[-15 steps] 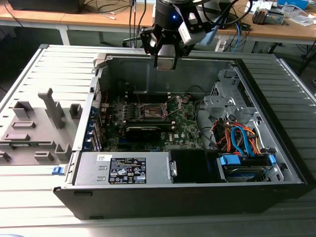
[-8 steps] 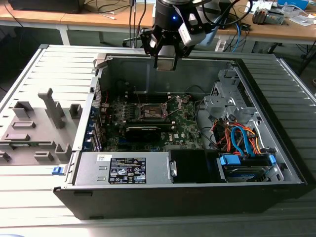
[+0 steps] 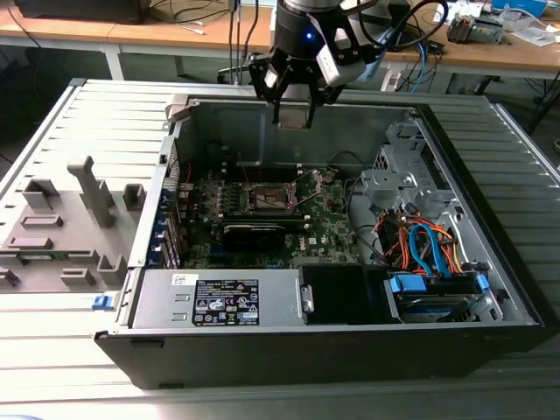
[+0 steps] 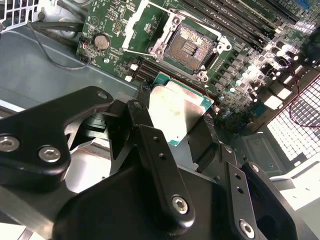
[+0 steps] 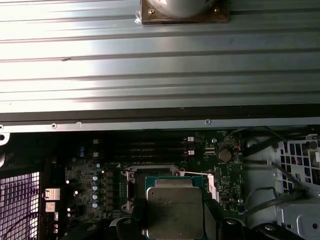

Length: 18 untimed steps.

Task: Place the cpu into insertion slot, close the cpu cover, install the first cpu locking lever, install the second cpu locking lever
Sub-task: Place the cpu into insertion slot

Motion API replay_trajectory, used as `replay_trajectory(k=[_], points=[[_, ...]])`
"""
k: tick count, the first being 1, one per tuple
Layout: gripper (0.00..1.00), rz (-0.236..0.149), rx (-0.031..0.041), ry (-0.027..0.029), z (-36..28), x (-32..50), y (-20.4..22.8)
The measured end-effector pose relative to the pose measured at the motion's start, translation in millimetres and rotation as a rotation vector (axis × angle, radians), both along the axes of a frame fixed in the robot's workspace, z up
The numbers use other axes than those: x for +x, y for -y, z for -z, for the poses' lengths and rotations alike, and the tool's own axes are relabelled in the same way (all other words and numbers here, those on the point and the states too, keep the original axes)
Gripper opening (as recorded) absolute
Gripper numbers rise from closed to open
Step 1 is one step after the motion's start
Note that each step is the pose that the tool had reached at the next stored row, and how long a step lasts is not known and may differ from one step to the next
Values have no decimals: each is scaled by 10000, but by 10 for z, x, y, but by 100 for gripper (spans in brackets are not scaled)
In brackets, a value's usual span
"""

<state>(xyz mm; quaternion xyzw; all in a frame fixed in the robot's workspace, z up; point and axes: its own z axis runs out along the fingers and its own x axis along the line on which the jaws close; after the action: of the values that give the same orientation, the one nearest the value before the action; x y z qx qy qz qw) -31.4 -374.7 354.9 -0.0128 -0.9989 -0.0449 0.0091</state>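
- The gripper (image 3: 294, 121) hangs above the far wall of the open computer case (image 3: 350, 341), higher than the case rim, with free air all round it.
- Its jaws are clamped on the cpu (image 4: 177, 112): in the second wrist view black fingers (image 4: 202, 142) press on two opposite edges, the silver-grey top faces the camera and a green corner sticks out.
- The insertion slot (image 4: 191, 46) lies open on the green board, well apart from the held chip. Its brownish centre is bare inside the silver rim.
- The cpu cover (image 4: 134, 22) stands tipped up at one side of the slot, leaving the opening free.
- Close around the slot are the memory slots (image 4: 240, 25) on one side and a coin cell (image 4: 101, 41) further off.
- In the exterior view a long black card (image 3: 254, 229) lies just near of the slot (image 3: 269, 197), the power supply (image 3: 219, 299) fills the near left corner, and a drive with blue and orange cables (image 3: 429, 249) fills the near right.
- The first wrist view looks down past the chip (image 5: 175, 210), which overlaps part of the slot there. Beyond the case's edge runs the ribbed metal table (image 5: 150, 75).
- The exterior view adds grey holders (image 3: 66, 219) on the table at the exterior view's left, outside the case, and wooden desks (image 3: 131, 33) far behind.
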Motion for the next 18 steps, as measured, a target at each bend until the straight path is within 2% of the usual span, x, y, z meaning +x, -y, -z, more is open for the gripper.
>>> replay_trajectory(k=[18], points=[[55,0,-1,0,17,0,55]])
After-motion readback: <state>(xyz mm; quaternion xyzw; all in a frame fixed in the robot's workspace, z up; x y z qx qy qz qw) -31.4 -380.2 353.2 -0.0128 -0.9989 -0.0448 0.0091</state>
